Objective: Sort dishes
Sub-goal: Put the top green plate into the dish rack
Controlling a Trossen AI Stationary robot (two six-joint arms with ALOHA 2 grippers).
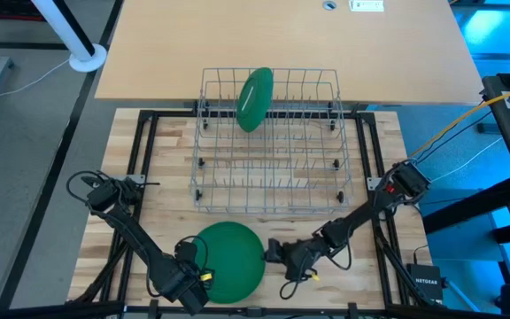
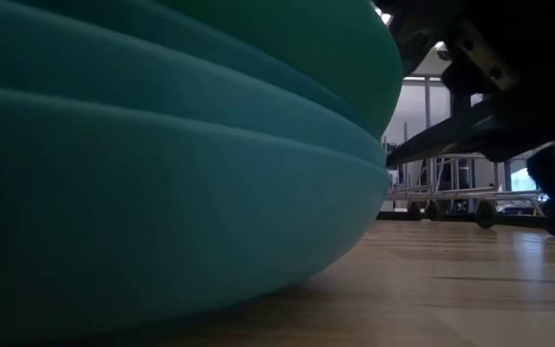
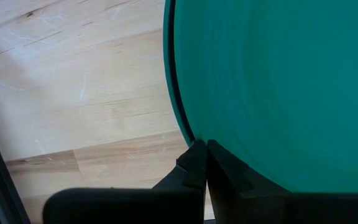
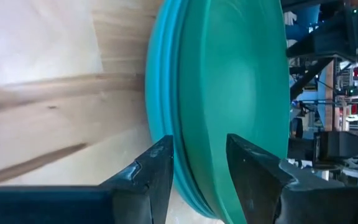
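The right gripper (image 4: 197,168) straddles the top plate's (image 4: 241,93) rim on the stack (image 1: 228,259). The left gripper (image 1: 187,276), clenched shut, holds that plate's rim

high: overhead, straight down, whole surface (image 1: 379,142) and rack (image 1: 270,142) | low: surface level, hard against plate stack (image 2: 162,164) | left wrist: close on stack rim | right wrist: close on stack edge | shared by all: the stack

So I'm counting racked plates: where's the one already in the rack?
In the high view, the racked plate stands on edge in the wire rack, at its far side, left of centre, far from the plate stack.
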